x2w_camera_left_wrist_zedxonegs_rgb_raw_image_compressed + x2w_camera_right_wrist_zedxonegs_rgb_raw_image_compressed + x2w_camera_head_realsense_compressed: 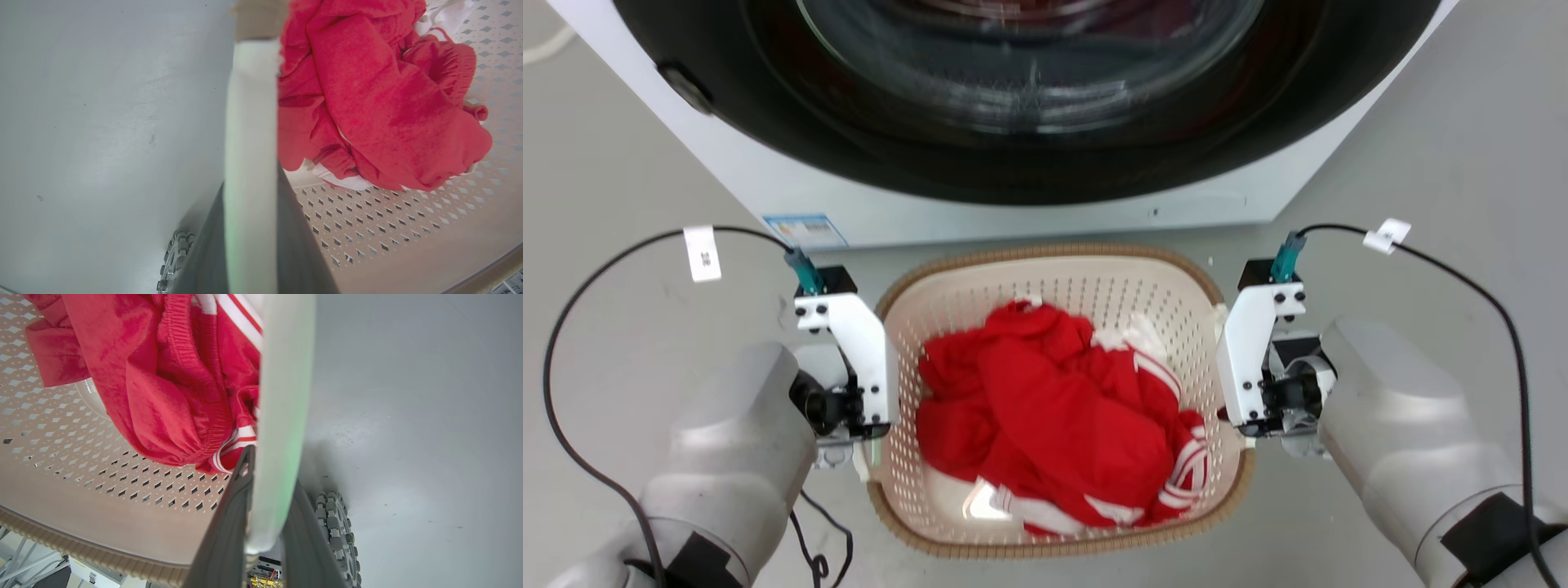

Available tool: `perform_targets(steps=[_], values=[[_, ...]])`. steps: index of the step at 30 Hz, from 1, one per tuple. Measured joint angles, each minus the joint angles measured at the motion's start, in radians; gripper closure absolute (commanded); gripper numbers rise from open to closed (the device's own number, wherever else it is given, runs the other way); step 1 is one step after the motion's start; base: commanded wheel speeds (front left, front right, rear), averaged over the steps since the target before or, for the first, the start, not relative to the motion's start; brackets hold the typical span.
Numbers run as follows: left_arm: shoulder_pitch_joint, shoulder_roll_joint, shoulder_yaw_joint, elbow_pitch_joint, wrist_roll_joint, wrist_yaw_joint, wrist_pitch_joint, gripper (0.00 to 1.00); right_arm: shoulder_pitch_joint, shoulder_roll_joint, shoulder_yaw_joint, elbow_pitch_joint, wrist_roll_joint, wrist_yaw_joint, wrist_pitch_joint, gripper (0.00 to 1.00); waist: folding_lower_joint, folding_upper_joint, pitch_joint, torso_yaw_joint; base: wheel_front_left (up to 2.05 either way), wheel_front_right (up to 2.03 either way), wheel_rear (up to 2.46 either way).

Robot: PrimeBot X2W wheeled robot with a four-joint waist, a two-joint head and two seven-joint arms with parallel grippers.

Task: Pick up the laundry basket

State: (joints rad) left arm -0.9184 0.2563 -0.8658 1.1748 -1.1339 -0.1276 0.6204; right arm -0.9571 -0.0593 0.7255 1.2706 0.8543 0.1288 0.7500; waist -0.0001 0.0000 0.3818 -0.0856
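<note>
Left gripper (pixel 251 179): the two dark fingers (pixel 302 228) stand narrow, one against each face of the white left handle (pixel 250 122) of the laundry basket (pixel 388 220), clamping it. Right gripper (pixel 271 467): the same grip, with both fingers pressed to the white right handle (pixel 286 396), one on the basket side and one on the floor side. Inside the perforated cream wall lies a crumpled red garment (pixel 1054 408) with white stripes, heaped toward the middle and the right. In the head view the basket sits between the two white wrist brackets (pixel 849 351), and its brown woven-look rim is near the foot of the washing machine (pixel 792 192), whose dark round door fills the top of that view. A grey floor (pixel 1421 163) surrounds the basket. Whether the basket's base touches the floor cannot be told. A treaded wheel (pixel 339 531) shows beside the right fingers.
</note>
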Motion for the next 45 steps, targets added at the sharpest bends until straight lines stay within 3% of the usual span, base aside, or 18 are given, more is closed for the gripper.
perform_targets(steps=[26,45], values=[[0.194,-0.066,-0.035,0.064,-0.084,0.004,0.112,1.0,0.19,-0.007,0.061,0.025,0.07,-0.001,0.114,1.0,-0.0001,0.0,-0.334,0.026,0.0,0.0,0.0],[0.213,-0.074,-0.045,0.073,-0.098,0.004,0.107,1.0,0.204,-0.007,0.067,0.025,0.069,-0.001,0.123,1.0,0.0,0.0,-0.374,0.024,0.0,0.0,0.0]])
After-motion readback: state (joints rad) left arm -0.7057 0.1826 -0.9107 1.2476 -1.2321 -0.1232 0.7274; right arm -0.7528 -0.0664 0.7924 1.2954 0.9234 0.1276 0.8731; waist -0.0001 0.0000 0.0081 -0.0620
